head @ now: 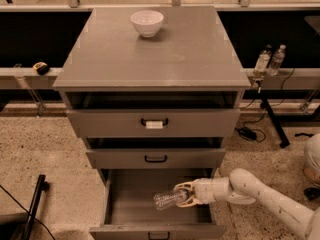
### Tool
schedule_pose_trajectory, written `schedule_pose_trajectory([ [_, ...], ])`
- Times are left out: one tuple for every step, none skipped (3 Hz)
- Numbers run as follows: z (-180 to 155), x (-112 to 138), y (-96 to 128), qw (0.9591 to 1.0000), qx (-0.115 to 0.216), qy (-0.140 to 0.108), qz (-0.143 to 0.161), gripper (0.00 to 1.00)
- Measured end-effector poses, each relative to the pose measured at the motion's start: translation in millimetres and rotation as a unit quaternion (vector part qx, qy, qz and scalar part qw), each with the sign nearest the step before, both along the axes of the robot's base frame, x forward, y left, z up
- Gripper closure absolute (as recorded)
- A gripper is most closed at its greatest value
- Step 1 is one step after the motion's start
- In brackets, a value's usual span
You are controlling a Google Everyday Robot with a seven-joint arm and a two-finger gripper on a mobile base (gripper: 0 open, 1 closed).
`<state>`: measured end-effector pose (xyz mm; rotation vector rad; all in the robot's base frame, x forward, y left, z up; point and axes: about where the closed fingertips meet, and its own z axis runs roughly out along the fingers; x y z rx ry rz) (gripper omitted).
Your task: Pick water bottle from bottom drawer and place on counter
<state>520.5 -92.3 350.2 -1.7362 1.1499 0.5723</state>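
Note:
The bottom drawer (130, 211) stands pulled open, its grey inside showing. The water bottle (167, 199), clear and ribbed, lies on its side in the air over the drawer's right half, pointing left. My gripper (184, 194) reaches in from the right on a white arm and is shut on the bottle's right end. The bottle's cap and label are hidden by the fingers. The counter (190, 54) is the wide grey top of the cabinet, above the drawers.
A white bowl (147, 22) stands at the back of the counter. The middle drawer (156, 158) and upper drawer (154, 123) jut out slightly above the open one. Two bottles (269, 60) stand on a ledge at the right. Cables lie on the floor.

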Motion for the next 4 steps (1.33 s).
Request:
schedule_pose_trajectory([
  [40.9,4.9,-5.9,0.9991,-0.014,-0.035,-0.017,1.00],
  [93.7,10.4,-1.9,0.9960,-0.046,-0.070,-0.032,1.00],
  [153.6,19.3,14.0,0.9923,-0.058,-0.108,-0.013,1.00],
  [242.4,25.6,25.5,0.9835,-0.056,-0.170,0.024,1.00],
])
